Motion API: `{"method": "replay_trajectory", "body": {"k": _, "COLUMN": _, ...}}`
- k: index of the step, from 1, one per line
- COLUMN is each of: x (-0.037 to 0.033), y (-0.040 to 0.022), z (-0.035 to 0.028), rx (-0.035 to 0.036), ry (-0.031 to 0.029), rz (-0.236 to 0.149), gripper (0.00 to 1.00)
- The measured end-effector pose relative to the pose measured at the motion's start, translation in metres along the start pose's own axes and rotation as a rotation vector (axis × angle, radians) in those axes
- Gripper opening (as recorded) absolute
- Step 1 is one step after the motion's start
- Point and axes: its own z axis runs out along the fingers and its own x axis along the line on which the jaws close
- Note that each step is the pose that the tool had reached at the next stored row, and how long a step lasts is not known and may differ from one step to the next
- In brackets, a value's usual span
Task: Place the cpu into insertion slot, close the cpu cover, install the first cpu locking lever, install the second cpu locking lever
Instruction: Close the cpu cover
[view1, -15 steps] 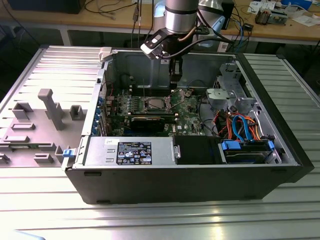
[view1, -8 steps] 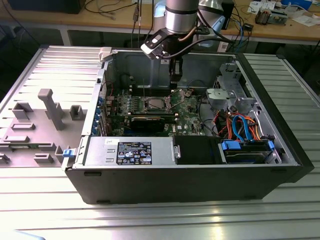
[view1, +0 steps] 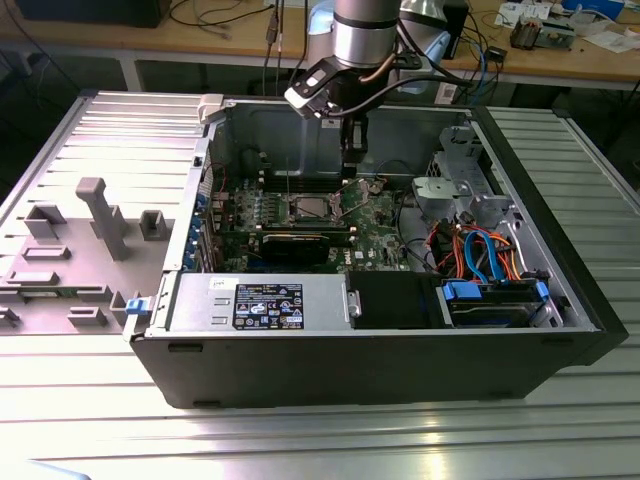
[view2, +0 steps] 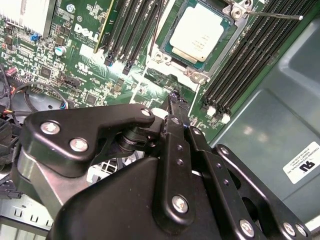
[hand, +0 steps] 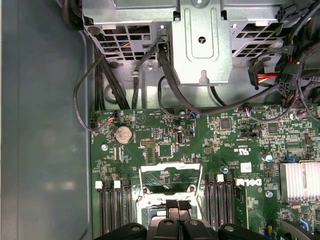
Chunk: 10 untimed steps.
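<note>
Cpu: the cpu (view2: 201, 31) is lying flat in the insertion slot, its smooth silver-grey square top facing up.
Cpu cover: the thin silver cpu cover (view2: 222, 50) is swung open, away from the cpu.
Locking lever: a thin steel locking lever (view2: 275, 15) is sticking out sideways over the neighbouring slots.
Gripper: the black gripper (view2: 176, 97) is hanging over the board just beside the socket's end, fingers pressed together and gripping nothing. I cannot tell whether it is touching the board.
Flanks: long black memory slots (view2: 129, 30) with white latches are running along both sides of the socket.
Board: the green motherboard (hand: 165, 135) is carrying a round coin cell (hand: 123, 133) and a finned silver heatsink (hand: 300, 181).
Edge: a perforated grey drive cage (hand: 200, 40) and looping black cables (hand: 170, 85) are crowding the board's edge.
Surroundings: the dark computer case (view1: 380, 350) is lying open on a ribbed metal table (view1: 320, 440).
</note>
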Motion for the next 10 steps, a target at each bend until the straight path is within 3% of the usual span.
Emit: {"method": "replay_trajectory", "body": {"k": 10, "x": 0.0001, "y": 0.0029, "z": 0.0001, "rx": 0.0001, "ry": 0.0, "rz": 0.0, "gripper": 0.11}}
